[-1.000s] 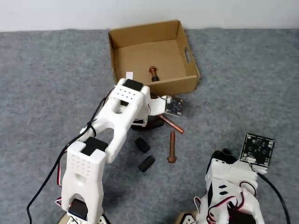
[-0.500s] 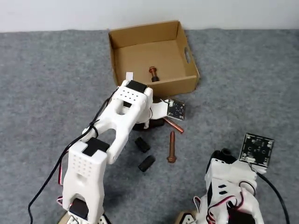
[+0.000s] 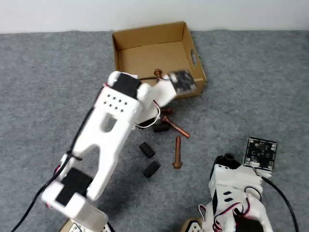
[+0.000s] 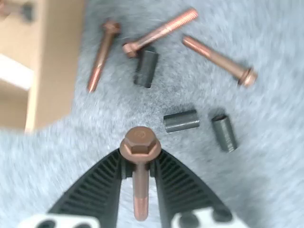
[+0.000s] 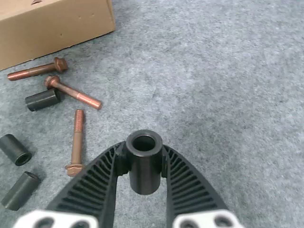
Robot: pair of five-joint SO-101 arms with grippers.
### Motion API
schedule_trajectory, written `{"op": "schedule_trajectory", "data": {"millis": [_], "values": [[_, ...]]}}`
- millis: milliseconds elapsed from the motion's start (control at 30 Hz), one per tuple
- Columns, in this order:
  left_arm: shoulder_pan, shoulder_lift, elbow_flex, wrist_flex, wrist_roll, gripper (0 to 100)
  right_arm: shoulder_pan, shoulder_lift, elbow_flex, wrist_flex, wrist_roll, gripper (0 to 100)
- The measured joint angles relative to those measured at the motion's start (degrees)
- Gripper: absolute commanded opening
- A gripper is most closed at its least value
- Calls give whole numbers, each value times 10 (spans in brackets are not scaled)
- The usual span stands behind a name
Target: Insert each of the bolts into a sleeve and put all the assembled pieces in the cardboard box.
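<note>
At the left, the white left arm (image 3: 108, 125) stretches up across a grey carpeted table (image 3: 43, 77) toward the cardboard box (image 3: 145, 55). Its wrist camera shows the left gripper (image 4: 140, 159) clamped on a copper bolt (image 4: 140, 145). The hex head points up toward the wrist, and the bolt hangs in the air above the scattered parts.

In the middle, the open box sits at the far side of the table. One assembled piece (image 3: 158, 73) lies on its floor (a bolt head with a dark sleeve, partly hidden by the arm). Just in front of the box lie three loose bolts (image 4: 161, 28) and three loose sleeves (image 4: 181, 120), close together on the carpet. One of these sleeves sits just beside a bolt's head.

At the right, the right arm (image 3: 236, 193) sits low at the near edge. The right gripper (image 5: 144, 153) is closed around a black sleeve (image 5: 144, 164), with its open bore facing the wrist camera, well apart from the box.

Progress looks early. One piece is boxed. One bolt and one sleeve are gripped but well apart, not yet joined. Three more pairs wait on the carpet.
</note>
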Motion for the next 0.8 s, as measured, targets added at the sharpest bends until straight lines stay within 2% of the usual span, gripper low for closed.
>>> {"op": "schedule_trajectory", "data": {"millis": [100, 333, 400, 800], "values": [[-1, -62, 4, 2, 68, 5, -28, 0, 0, 0, 0, 8], [31, -232, 92, 7, 102, 4, -120, 0, 0, 0, 0, 8], [27, -287, 127, 1, 132, 4, -142, 0, 0, 0, 0, 8], [31, -664, 389, -145, 371, 4, -289, 0, 0, 0, 0, 8]]}}
